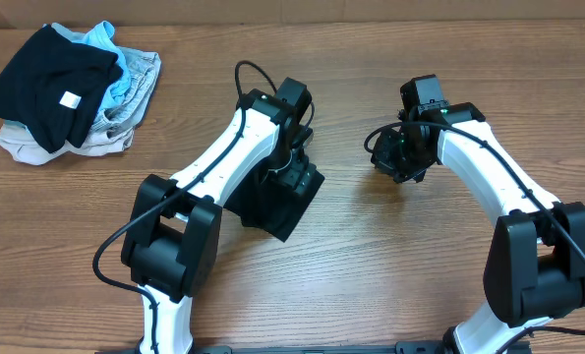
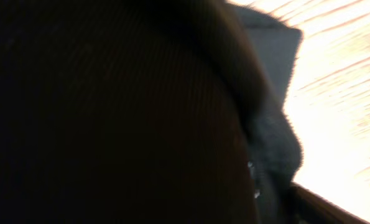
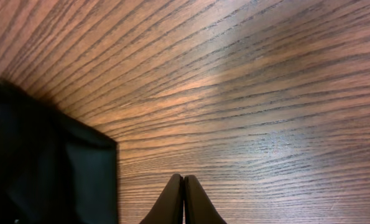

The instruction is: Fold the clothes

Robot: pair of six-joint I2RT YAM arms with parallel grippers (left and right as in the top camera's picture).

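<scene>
Compact folded black fabric shirt (image 1: 277, 202) lies mid brown wooden table (image 1: 390, 285) under left gripper (image 1: 294, 162), jaws can't tell; right gripper (image 3: 183, 186) pinched together, empty, beside it. Shirt still being worked; next, grip it again with left gripper.

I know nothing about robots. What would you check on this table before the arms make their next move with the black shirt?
1. The black shirt lies as a compact folded bundle on the table: ok.
2. The left tool is free of the shirt: cannot tell; its camera shows only dark cloth close up.
3. The right tool is shut and empty: ok.
4. The right tool is apart from the shirt's edge, over bare wood: ok.
5. The pile of other clothes lies apart from both arms: ok.
</scene>
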